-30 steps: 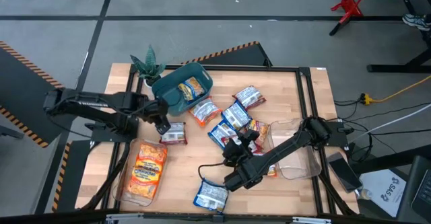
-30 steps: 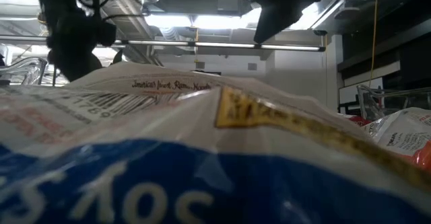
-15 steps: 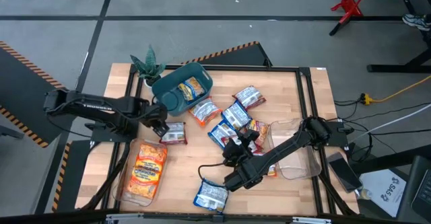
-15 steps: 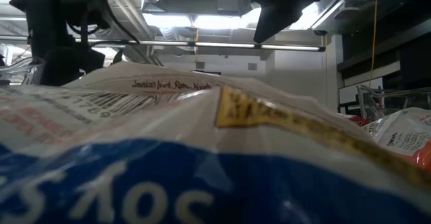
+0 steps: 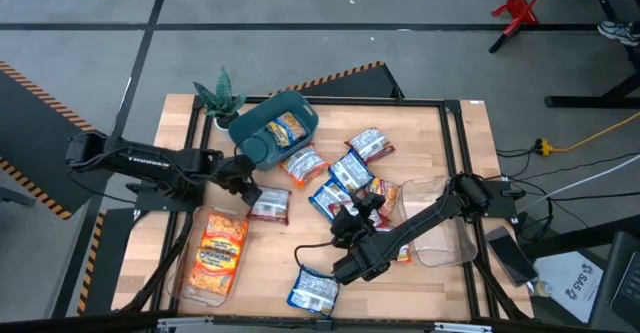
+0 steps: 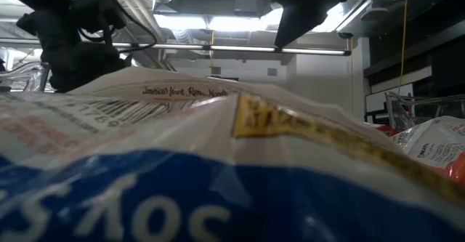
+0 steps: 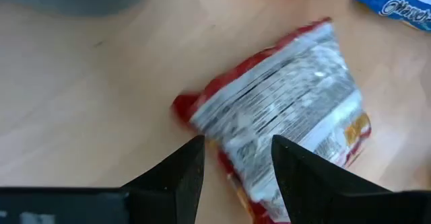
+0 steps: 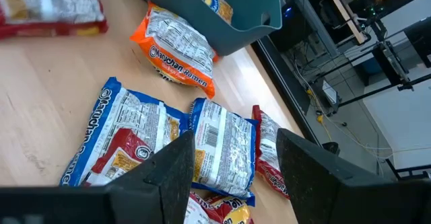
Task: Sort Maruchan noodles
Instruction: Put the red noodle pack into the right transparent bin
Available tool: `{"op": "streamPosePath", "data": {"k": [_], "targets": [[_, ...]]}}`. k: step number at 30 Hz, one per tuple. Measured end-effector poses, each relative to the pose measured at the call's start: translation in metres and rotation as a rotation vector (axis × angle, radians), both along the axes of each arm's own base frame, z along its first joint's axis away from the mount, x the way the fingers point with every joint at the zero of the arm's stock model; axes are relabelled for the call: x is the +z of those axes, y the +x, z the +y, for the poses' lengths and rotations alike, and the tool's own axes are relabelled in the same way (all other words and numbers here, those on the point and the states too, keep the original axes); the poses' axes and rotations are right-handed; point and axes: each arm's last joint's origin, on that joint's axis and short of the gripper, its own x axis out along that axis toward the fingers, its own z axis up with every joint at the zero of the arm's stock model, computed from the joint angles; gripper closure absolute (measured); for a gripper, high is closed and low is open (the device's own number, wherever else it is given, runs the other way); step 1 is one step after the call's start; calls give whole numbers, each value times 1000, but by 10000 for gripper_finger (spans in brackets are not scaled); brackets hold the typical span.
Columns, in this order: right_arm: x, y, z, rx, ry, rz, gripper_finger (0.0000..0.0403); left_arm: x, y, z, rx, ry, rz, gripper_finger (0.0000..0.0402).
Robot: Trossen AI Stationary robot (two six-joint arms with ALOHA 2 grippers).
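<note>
From above I've got the wooden table with Maruchan packets scattered mid-table; the teal bin holds an orange one, and a clear tray by the near left edge holds orange-yellow packets. My left end effector sits at the edge of a red-white packet, which has slid right and turned since a second ago, the arm following it. My right end effector hasn't moved, hovering by the blue-white cluster, another blue packet near the front edge. A small plant stands behind the bin.

Low view: a blue-white wrapper fills the lower half of the view; I read "America's favorite Ramen Noodle", roughly, plus a barcode.

Left wrist: fingers parted, the red-white packet lying barcode side up just ahead on the wood.

Right wrist: fingers apart, nothing gripped. I read "Maruchan Ramen" on the orange packet beside the bin, two blue-white packets below it
</note>
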Motion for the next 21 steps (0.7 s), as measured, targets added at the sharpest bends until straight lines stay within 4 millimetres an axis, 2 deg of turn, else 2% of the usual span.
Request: {"op": "streamPosePath", "data": {"k": [7,10,17,21], "targets": [[-1,2,1,-1,21,-23,210,-6,6,-3,-20,-68,13,235],[-1,3,2,1,23,-28,210,0,11,-6,-54,-115,-29,235],[2,3,2,15,36,-20,210,44,30,-5,-86,-100,-193,235],[13,3,3,40,78,-41,210,72,38,-4,-101,-73,-291,235]]}}
